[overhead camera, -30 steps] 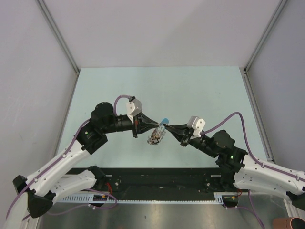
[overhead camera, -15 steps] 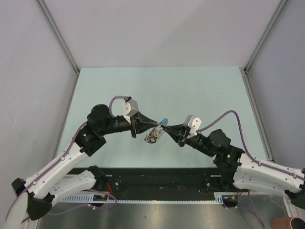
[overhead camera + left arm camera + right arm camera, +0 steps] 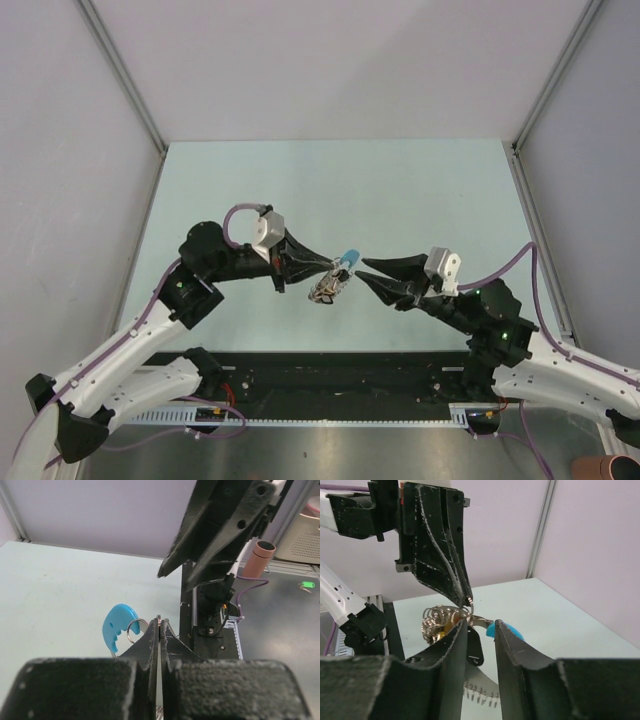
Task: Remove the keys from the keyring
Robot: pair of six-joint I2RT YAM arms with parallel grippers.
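**Silvery keyring [image 3: 335, 272] pinched by the left gripper [image 3: 331, 266], right gripper [image 3: 363, 270] parted**

The left gripper is clenched on the keyring. In the left wrist view its two fingers [image 3: 150, 640] meet, with only a thin wire of the ring showing between their tips. The keyring hangs above the pale green table [image 3: 420, 190], over its near half, between the two arms. Its light-blue piece [image 3: 348, 258] juts out on the far-right side of the grip. A bunch of small rings and keys [image 3: 323, 292] dangles below, toward the arm bases; single keys cannot be told apart from above. In the right wrist view a dark piece [image 3: 475, 649] hangs under the coiled rings. The right gripper is released, its jaws parted and pointing at the keyring from the right. Its tips lie just beside the light-blue piece; whether they touch it cannot be told. From above, nothing is clamped between them.
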